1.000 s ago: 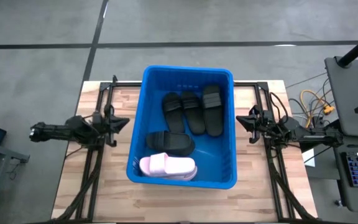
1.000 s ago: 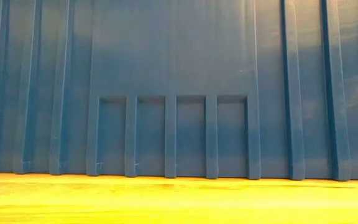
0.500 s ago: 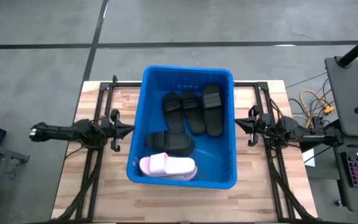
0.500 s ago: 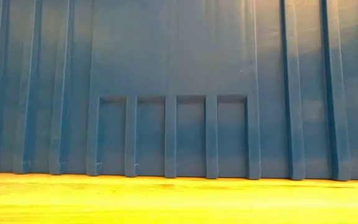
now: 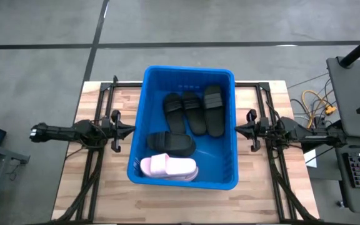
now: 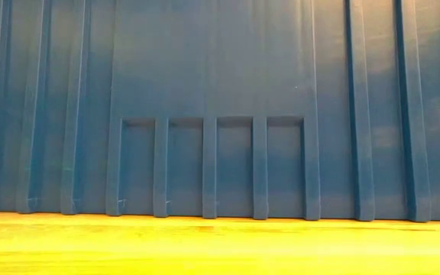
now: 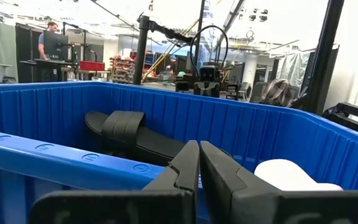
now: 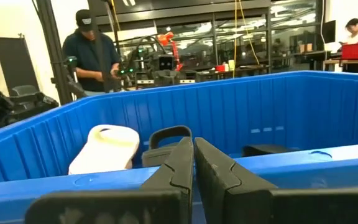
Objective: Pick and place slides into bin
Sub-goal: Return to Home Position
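Bin [image 5: 189,70] mid-worktop [image 5: 186,205], spanning most of it from near edge to far edge. Inside, near end: pink slides [image 5: 169,167], riding high against the near wall; count unclear. Just behind: black slide [image 5: 170,143], lying crosswise. Far end: three black slides [image 5: 194,110] side by side. None seen outside the bin. Left gripper [image 5: 125,130] and right gripper [image 5: 239,130] just beside the long walls, fingers pressed together, empty. Risk, as judged: clipping the rim on withdrawal, jolting the bin, tipping the pink slides over the near wall.
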Available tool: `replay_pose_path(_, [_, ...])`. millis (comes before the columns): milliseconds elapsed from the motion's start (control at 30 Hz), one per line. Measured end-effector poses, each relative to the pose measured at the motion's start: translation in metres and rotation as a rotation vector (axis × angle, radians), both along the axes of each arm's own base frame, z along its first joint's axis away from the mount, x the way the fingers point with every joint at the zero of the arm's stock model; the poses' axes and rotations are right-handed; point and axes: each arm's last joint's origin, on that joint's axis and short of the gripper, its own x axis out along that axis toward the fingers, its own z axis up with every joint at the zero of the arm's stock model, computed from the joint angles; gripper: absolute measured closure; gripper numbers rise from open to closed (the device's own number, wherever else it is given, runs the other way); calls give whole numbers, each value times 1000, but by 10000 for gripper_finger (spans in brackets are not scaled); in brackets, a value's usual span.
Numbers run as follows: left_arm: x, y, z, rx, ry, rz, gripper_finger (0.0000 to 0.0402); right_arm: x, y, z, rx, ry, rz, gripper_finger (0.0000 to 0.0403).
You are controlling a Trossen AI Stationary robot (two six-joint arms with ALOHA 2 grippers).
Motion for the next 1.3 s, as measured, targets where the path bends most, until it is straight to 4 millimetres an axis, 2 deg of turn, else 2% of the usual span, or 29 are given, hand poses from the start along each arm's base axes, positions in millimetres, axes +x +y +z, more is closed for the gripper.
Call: replay_pose_path(1300, [2, 0, -3, 4, 31, 1, 402, 0, -1, -1, 9, 5, -18, 394])
